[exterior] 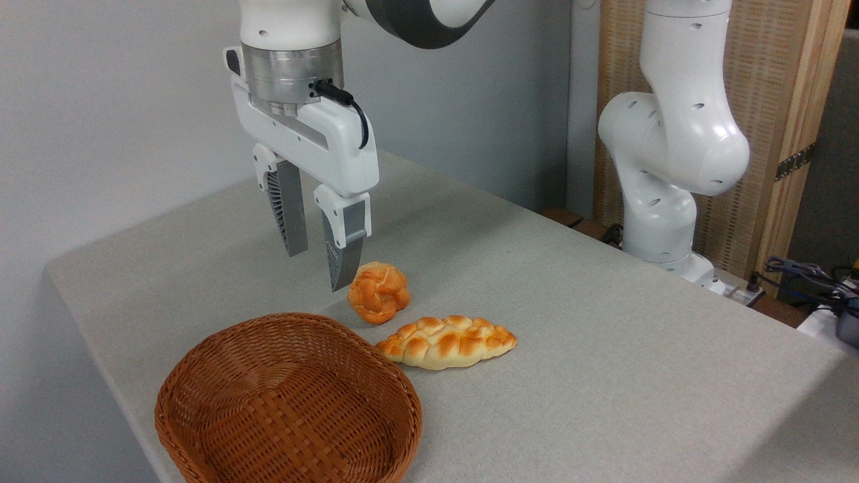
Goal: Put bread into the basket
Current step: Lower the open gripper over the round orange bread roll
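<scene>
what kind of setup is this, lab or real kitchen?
Likely a robot lab: a robot arm base bolted beside a cloth-covered table, loose cables at the right, and glossy, fake-looking bread.

1. No text, label, brand, number or sign can be read anywhere in the view.
2. The claw [315, 271] housing and the white arm segments behind it show only plain casing with no legible marking.
3. The bun [378, 292] just right of the claw, the braided loaf [446, 342] further right and nearer the camera, and the basket [288, 402] below the claw carry no lettering.
4. The surface [604, 349] is bare of print.
</scene>
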`<state>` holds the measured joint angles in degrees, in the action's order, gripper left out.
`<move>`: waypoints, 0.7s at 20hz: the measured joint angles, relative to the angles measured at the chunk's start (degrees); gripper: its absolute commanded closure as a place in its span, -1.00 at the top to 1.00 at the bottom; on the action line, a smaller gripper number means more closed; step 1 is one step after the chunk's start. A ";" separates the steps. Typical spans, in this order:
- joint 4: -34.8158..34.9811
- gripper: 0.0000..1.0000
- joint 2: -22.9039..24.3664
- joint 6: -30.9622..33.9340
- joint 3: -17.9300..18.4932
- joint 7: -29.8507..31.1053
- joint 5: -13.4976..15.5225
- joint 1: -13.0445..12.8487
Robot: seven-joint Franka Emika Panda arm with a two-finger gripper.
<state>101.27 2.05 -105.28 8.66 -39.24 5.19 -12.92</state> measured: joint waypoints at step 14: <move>2.88 1.00 2.71 2.63 -0.18 0.00 0.00 -0.05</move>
<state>104.15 4.76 -102.64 8.48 -39.24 5.19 -12.98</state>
